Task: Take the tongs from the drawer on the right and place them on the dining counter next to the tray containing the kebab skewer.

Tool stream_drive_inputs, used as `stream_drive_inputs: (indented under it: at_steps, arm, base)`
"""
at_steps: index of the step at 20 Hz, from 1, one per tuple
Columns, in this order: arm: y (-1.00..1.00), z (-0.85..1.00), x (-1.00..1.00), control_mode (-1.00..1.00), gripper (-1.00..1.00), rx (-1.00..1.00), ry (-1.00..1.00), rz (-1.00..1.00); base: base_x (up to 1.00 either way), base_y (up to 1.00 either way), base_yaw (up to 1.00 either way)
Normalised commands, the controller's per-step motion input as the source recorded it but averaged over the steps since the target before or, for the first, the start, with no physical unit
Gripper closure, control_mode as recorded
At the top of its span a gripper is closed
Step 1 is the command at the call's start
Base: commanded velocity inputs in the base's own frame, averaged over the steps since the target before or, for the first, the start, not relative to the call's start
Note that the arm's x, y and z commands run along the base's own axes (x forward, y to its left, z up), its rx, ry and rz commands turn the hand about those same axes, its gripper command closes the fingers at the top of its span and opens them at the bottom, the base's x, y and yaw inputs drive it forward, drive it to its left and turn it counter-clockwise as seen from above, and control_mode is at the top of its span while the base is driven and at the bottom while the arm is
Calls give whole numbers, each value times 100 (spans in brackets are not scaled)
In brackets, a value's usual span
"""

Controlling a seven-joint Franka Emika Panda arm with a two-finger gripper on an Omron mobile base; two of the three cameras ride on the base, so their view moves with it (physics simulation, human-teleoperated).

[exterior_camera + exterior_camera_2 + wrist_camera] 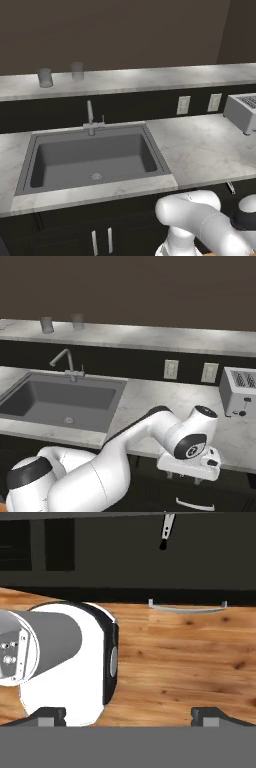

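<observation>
The jaws (129,714) stand spread wide with nothing between them, their two dark tips pointing down at the wood floor (190,657). Ahead of them in the hand view runs the black drawer with its short silver bar handle (187,607), standing open. The hand hangs below the front edge of the marble table (150,401), right of the sink (60,398), near the toaster (240,391). Behind, two grey cups (45,77) sit on the dining counter (150,77). The tongs cannot be made out.
</observation>
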Motion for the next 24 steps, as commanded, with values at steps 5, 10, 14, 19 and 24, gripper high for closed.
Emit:
stream_drive_inputs:
  at_steps: [5, 10, 14, 19, 24]
  arm:
    - [19, 4, 26, -100, -100, 6, -3, 32]
    - [14, 0, 20, -100, -100, 0, -5, 5]
    - [1, -8, 20, -100, -100, 0, -4, -5]
    - [15, -17, 29, -100, -100, -2, -11, -24]
    - [9, -16, 29, -100, -100, -4, -7, -19]
  base:
    - [0, 0, 0]
    - [0, 0, 0]
    - [0, 0, 0]
    - [0, 0, 0]
    - [0, 0, 0]
